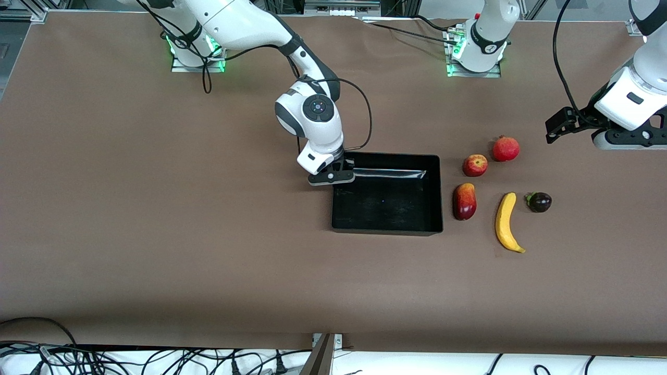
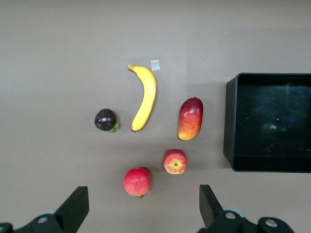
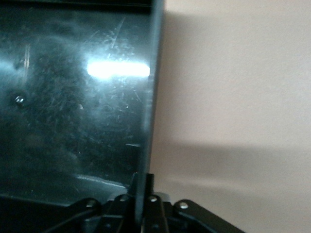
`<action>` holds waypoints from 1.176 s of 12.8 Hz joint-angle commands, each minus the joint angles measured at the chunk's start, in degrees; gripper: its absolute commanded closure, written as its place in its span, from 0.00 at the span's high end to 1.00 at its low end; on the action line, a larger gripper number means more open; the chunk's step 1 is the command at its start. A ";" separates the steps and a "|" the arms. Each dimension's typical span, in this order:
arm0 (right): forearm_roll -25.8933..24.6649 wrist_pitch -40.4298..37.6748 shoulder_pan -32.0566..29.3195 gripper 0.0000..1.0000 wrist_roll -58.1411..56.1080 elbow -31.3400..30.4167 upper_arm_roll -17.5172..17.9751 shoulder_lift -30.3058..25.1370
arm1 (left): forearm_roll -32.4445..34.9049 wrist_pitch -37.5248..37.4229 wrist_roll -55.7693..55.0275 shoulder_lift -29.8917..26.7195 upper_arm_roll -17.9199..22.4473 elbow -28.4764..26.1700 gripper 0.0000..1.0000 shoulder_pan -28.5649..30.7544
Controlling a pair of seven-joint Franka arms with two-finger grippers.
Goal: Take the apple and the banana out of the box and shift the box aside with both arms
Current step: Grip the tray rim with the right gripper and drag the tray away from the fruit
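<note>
The right hand (image 1: 338,169) pinches the wall of the black bin (image 1: 388,224) at the corner toward the right arm's end of the tabletop (image 1: 156,208). The left hand (image 2: 141,211) hangs spread over the fruit cluster beside the bin: apple (image 1: 474,165), banana (image 1: 507,222).

Lab: bolted arm bases (image 1: 475,49), cables (image 1: 156,359)
</note>
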 commanded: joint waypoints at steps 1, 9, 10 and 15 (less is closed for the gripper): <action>-0.53 -7.66 -0.58 0.00 -1.72 0.54 -1.61 -5.18 | -0.47 -1.40 1.30 0.30 0.03 1.38 1.00 -0.15; 6.50 -24.38 -22.62 0.00 -39.84 0.10 -2.75 -15.92 | -0.47 -1.49 0.77 0.21 -1.02 1.82 1.00 -0.24; 6.59 -24.83 -24.99 0.00 -43.97 -0.07 -3.71 -15.83 | -0.47 -1.49 0.77 0.21 -1.37 1.82 1.00 -0.24; 8.34 -23.60 -36.33 0.00 -54.70 -3.32 -4.60 -15.83 | -0.39 -1.49 0.69 0.21 -2.95 2.09 1.00 -0.24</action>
